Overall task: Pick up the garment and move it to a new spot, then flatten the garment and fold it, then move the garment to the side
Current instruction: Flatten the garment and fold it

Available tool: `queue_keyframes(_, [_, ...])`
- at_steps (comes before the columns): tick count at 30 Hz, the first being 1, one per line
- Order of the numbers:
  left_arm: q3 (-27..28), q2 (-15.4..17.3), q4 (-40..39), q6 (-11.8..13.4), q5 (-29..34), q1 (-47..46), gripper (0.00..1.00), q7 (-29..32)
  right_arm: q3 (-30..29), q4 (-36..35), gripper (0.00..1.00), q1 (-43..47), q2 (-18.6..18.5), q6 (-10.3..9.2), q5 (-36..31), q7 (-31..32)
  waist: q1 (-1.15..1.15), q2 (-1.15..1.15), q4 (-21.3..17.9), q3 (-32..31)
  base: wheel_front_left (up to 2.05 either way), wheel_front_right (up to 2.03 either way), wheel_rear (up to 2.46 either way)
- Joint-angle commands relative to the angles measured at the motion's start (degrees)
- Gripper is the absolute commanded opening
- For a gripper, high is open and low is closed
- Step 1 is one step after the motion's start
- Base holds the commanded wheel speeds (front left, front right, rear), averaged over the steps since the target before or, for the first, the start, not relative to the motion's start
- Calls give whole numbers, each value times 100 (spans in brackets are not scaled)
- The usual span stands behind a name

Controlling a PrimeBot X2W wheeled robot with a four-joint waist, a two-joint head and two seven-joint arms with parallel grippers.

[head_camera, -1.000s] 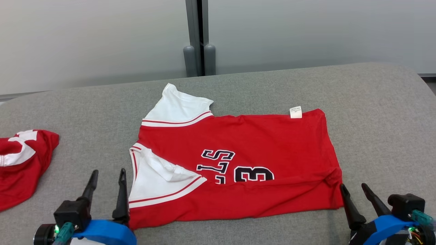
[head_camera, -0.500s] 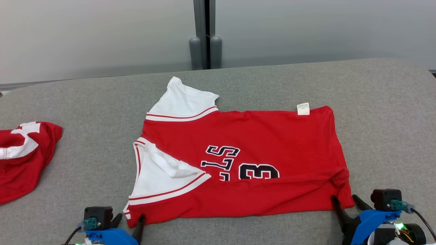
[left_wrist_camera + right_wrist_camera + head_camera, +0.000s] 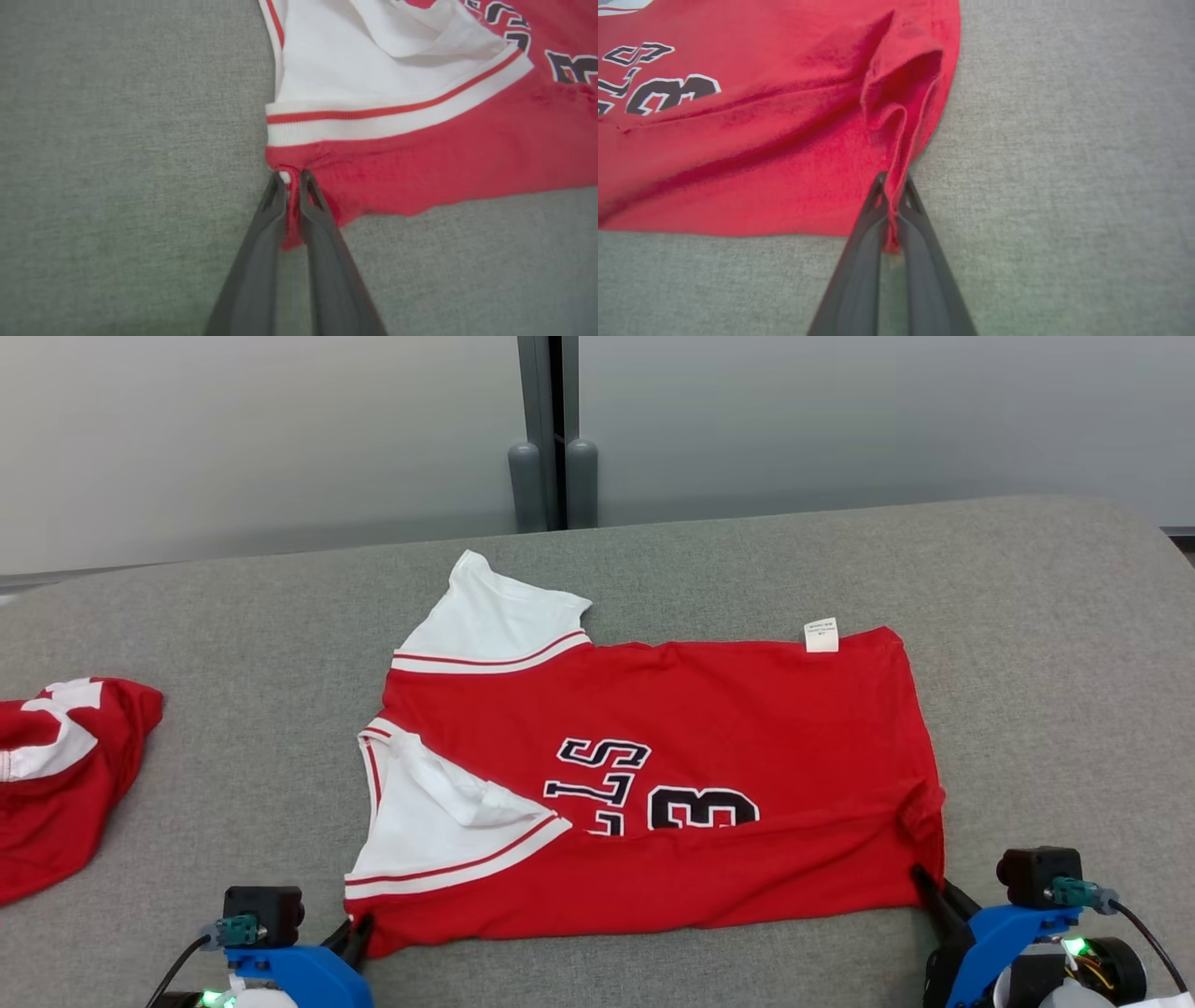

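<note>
Jaws on my left pinch one corner of the red-and-white fabric jersey (image 3: pixel 747 728). Right jaws clamp the other.

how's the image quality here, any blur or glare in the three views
head view: even soft light, no glare, shirt sharp throughout; left wrist view: fingers blur toward the bottom edge; right wrist view: fingers equally soft, red cloth slightly smeared

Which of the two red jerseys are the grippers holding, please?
The flat middle jersey, its near corners pinched by the left gripper and right gripper; the crumpled jersey at left lies untouched.
</note>
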Motion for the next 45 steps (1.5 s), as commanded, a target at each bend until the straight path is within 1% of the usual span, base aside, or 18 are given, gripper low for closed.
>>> queue_keyframes(1, [28,37,-36,13,-10,16,0,-10,-20,1,0,55,-83,-5,37,-34,-1,-1,6,-29,0,0,0])
queue_keyframes(4, [46,150,-223,45,-55,108,0,93,-67,-142,0,113,-186,-5,73,-21,-1,-1,33,-110,0,0,0])
queue_keyframes(6, [41,304,-516,69,-118,249,0,270,-46,-384,0,259,-332,-5,95,114,-1,-1,50,-174,0,0,0])
queue_keyframes(10, [8,577,-1024,182,-221,520,0,659,136,-851,0,491,-560,-5,265,579,-1,-1,82,-211,0,0,0])
queue_keyframes(14, [2,872,-1626,383,-324,804,0,1073,192,-1383,0,855,-899,-5,524,1146,-1,-1,147,-214,0,0,0])
queue_keyframes(18, [-44,1096,-2241,623,-525,1187,0,1549,90,-1920,0,1240,-1188,-6,768,1742,-1,-1,179,-217,0,0,0])
queue_keyframes(22, [-74,1213,-2680,826,-753,1484,0,1921,-58,-2259,0,1567,-1304,-6,961,2305,-1,-1,199,-217,0,0,0])
queue_keyframes(23, [-69,1233,-2752,857,-789,1520,8,1964,-83,-2335,35,1612,-1298,-5,1004,2414,-1,-1,205,-220,0,0,0])
queue_keyframes(24, [-66,1252,-2797,877,-802,1544,47,1994,-104,-2396,84,1658,-1268,-5,1029,2508,-1,-1,208,-224,0,0,0])
queue_keyframes(25, [-70,1260,-2829,902,-818,1565,47,2023,-144,-2457,100,1699,-1242,-5,1024,2571,-1,-1,208,-232,0,0,0])
queue_keyframes(26, [-69,1253,-2852,916,-841,1583,100,2026,-198,-2523,100,1736,-1211,-4,1012,2605,-1,-1,209,-240,0,0,0])
queue_keyframes(28, [-72,1275,-2878,941,-832,1593,100,2060,-256,-2630,100,1784,-1154,-4,947,2679,-1,-1,202,-257,0,0,0])
queue_keyframes(33, [-4,1383,-2918,916,-590,1356,100,1884,-474,-2894,100,1822,-1042,-4,918,2696,-1,-1,177,-291,0,0,0])
queue_keyframes(36, [48,1412,-2933,853,-335,1074,100,1682,-718,-3127,100,1673,-927,-3,891,2518,-1,-1,147,-277,0,0,0])
queue_keyframes(39, [217,1392,-2816,861,-26,603,100,1335,-908,-3324,100,1444,-756,-3,817,2291,-1,-1,118,-193,0,0,0])
queue_keyframes(40, [267,1339,-2745,814,35,454,100,1213,-959,-3327,100,1349,-710,-3,782,2232,-1,-1,102,-151,0,0,0])
queue_keyframes(42, [308,1357,-2535,685,229,74,100,1034,-1061,-3256,100,1065,-605,-3,637,2078,-1,-1,49,-9,0,0,0])
queue_keyframes(45, [346,1258,-2177,338,321,-609,100,884,-1162,-2955,100,458,-372,-3,511,1861,-1,-1,-29,267,0,0,0])
